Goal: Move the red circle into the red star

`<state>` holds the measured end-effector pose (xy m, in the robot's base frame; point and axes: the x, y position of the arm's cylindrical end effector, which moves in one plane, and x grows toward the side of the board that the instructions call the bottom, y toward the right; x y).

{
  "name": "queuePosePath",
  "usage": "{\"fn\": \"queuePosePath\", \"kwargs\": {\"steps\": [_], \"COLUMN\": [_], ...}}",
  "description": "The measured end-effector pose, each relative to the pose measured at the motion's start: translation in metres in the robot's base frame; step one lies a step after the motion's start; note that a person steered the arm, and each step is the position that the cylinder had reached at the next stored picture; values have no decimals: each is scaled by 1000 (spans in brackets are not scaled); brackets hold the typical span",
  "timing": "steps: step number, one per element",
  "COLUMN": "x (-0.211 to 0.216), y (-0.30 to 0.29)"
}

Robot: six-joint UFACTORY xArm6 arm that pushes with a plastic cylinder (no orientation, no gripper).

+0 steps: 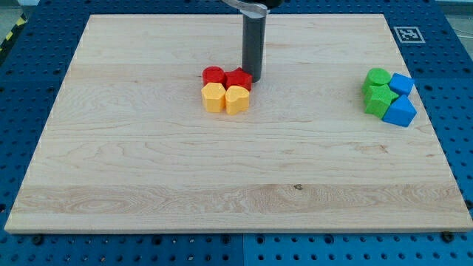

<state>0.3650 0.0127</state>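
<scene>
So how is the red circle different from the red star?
The red circle has a round, smooth outline; the red star has a bumpy, pointed one. The red circle sits toward the view's left, away from my tip; the red star sits right beside my tip. Both are red, touch each other, and sit just above the yellow blocks.

Bright, even overhead light falls on the wooden board (236, 170); shadows beneath the blocks are short and soft, and focus is sharp throughout.
</scene>
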Motion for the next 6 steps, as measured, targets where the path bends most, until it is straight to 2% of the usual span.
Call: {"fn": "queuePosePath", "kwargs": {"steps": [1, 3, 4, 5, 6], "x": [-1, 16, -9, -57, -49], "y": [-14, 63, 57, -3, -80]}}
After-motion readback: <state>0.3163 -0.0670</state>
